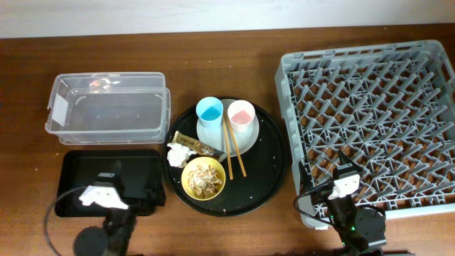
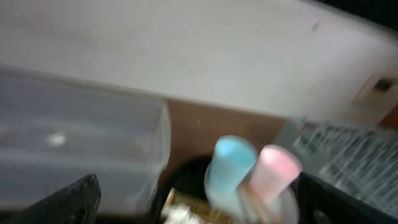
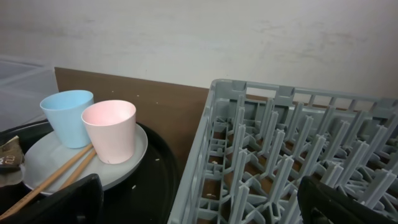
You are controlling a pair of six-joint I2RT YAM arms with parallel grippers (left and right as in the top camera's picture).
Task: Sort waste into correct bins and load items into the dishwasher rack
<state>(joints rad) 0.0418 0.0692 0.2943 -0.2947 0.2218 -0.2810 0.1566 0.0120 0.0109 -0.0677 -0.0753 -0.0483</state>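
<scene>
On the large round black tray, a light blue cup (image 1: 210, 109) and a pink cup (image 1: 241, 114) stand on the grey-white plate (image 1: 213, 135), with the wooden chopsticks (image 1: 233, 151) lying across it. The gold-brown wrapper (image 1: 193, 144), the crumpled white tissue (image 1: 180, 154) and the yellow bowl (image 1: 203, 178) holding beige flakes lie beside the plate. The clear tub (image 1: 106, 107) and the black rectangular tray (image 1: 135, 178) are on the left, and the grey rack (image 1: 377, 128) is on the right. My left gripper (image 1: 106, 183) (image 2: 199, 205) is open and empty over the black tray. My right gripper (image 1: 344, 171) (image 3: 199, 199) is open and empty at the rack's near-left corner.
The large round black tray (image 1: 274, 153) sits between the bins and the rack, with small crumbs scattered on it. The left wrist view is blurred; it shows the tub (image 2: 74, 143) and both cups. A wall runs along the table's far edge.
</scene>
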